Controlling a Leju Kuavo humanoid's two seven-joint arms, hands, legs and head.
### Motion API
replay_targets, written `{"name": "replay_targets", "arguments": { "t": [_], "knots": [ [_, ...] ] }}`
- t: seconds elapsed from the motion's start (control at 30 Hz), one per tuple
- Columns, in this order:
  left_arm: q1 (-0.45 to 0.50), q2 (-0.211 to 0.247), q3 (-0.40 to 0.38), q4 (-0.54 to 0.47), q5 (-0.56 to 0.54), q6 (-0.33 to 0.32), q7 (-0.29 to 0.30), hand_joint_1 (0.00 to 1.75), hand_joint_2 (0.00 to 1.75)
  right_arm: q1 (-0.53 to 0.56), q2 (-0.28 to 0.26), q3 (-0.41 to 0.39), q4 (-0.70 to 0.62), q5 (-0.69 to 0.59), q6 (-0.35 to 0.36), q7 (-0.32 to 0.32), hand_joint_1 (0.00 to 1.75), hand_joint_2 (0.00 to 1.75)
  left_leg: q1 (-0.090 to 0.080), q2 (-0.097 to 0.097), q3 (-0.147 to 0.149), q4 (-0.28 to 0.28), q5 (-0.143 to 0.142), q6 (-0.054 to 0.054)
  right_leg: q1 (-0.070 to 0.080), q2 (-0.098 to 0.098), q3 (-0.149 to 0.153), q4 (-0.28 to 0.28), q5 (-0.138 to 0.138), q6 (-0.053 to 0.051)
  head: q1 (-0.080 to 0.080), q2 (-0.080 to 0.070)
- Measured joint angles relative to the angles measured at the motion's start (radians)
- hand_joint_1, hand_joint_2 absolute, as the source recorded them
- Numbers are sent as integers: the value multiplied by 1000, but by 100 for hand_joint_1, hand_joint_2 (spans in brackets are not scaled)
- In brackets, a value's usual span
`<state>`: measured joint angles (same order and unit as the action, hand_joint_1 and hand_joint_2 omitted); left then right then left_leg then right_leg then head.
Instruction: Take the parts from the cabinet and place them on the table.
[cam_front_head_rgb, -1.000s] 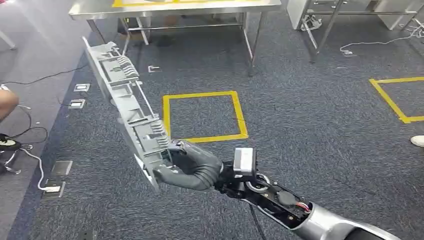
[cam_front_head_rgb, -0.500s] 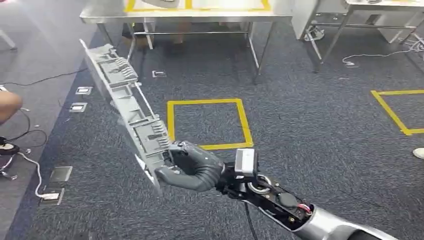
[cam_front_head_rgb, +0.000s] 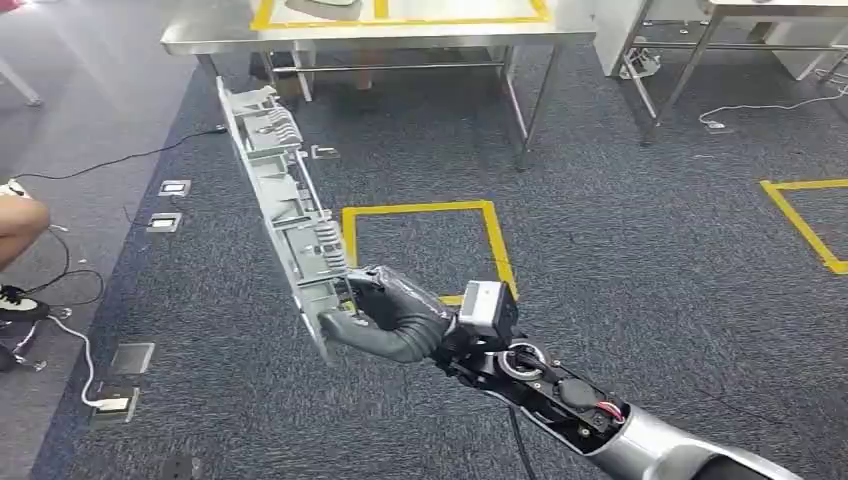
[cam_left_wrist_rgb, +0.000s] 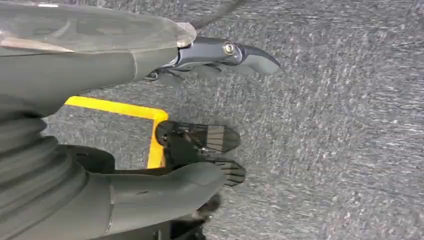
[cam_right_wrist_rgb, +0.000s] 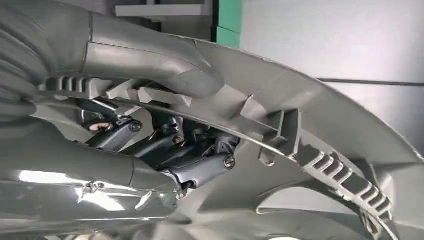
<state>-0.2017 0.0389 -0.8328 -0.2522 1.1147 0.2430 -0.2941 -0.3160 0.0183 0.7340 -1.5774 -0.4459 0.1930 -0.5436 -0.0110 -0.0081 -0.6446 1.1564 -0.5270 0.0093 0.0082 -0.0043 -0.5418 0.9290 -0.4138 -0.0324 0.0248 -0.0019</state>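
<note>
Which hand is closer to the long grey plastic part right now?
Right. The right hand grips the long grey plastic part at its lower end, fingers wrapped around it. The left hand hangs over the carpet with nothing in it, away from the part.

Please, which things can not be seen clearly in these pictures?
- Right hand fingers, head view: partly behind the long grey plastic part.
- The part's far end, right wrist view: cut off by the edge.
- Steel table top, head view: cut off; the item on it is unidentifiable.
</note>
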Motion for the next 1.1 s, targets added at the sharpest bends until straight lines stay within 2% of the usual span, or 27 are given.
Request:
{"name": "replay_targets", "arguments": {
  "t": [0.03,0.07,0.1,0.13,0.2,0.23,0.27,0.3,0.33,0.37,0.4,0.57,0.7,0.77,0.83,0.87,1.1],
  "knots": [
    [2,1,0,0,0,1,0,0,175,0,0,0,2,0,0,0,175,175,9,0,-50,72,-30,-11,-2,1,3,1,-4,2,0,0],
    [5,1,0,0,2,5,-2,0,175,1,0,1,5,-2,0,0,175,175,13,1,-73,100,-41,-16,-5,1,5,2,-8,4,-1,0],
    [9,2,0,0,3,8,-8,0,175,2,0,2,10,-2,0,2,175,175,20,1,-86,97,-29,-21,-9,3,12,3,-15,10,-5,0],
    [11,3,0,0,4,11,-13,0,175,2,0,2,15,-3,0,3,175,175,27,2,-75,47,11,-30,-14,4,20,4,-22,15,-8,0],
    [11,5,0,0,6,17,-20,0,175,-1,0,2,22,-3,0,3,175,175,41,4,-1,-148,144,-49,-26,5,36,13,-41,30,-9,0],
    [13,4,0,0,6,18,-21,0,175,-4,0,3,24,-3,0,3,175,175,41,3,18,-199,158,-55,-27,3,37,18,-51,41,-11,0],
    [12,-3,0,0,6,18,-21,0,175,-9,0,3,26,-5,0,3,175,175,34,1,1,-198,135,-49,-27,5,36,19,-52,46,-26,0],
    [8,1,0,0,6,19,-21,0,175,-13,2,3,27,-7,0,2,175,175,32,1,4,-188,146,-26,-24,7,27,20,-55,52,-28,0],
    [10,1,0,0,6,19,-21,0,175,-15,2,4,30,-7,0,3,175,175,30,-1,2,-187,147,-15,-23,6,29,19,-61,58,-11,0],
    [14,-2,0,0,6,21,-22,0,175,-15,2,4,32,-7,0,3,175,175,33,0,4,-189,149,-17,-24,6,33,24,-70,55,-10,0],
    [15,-1,0,0,6,21,-21,0,175,-15,2,4,35,-7,0,3,175,175,33,-3,4,-188,149,-16,-24,6,34,23,-65,45,-7,0],
    [14,-3,0,0,3,27,-19,0,175,-22,2,5,40,-9,-7,2,175,175,27,-8,5,-188,143,-6,-26,3,46,3,-64,43,18,0],
    [13,-3,0,0,3,27,-18,0,175,-21,2,7,48,-16,-15,2,175,175,24,-8,7,-188,140,-1,-27,2,48,-2,-64,45,24,0],
    [13,-3,0,0,3,27,-18,0,175,-21,2,7,50,-24,-18,2,175,175,23,-8,8,-188,140,0,-27,2,48,-3,-63,52,25,0],
    [12,-3,0,0,0,27,-17,0,175,-21,2,7,51,-24,-18,2,175,175,23,-7,8,-188,140,1,-28,2,48,-4,-62,66,24,0],
    [12,-3,0,0,-2,27,-17,0,175,-21,2,7,54,-25,-18,2,175,175,23,-7,8,-188,141,1,-28,3,48,-4,-61,70,23,0],
    [11,-3,0,0,-8,27,-17,0,175,-20,2,7,56,-27,-18,3,175,175,20,-5,11,-188,142,3,-28,3,50,-4,-61,76,11,0]
  ]
}}
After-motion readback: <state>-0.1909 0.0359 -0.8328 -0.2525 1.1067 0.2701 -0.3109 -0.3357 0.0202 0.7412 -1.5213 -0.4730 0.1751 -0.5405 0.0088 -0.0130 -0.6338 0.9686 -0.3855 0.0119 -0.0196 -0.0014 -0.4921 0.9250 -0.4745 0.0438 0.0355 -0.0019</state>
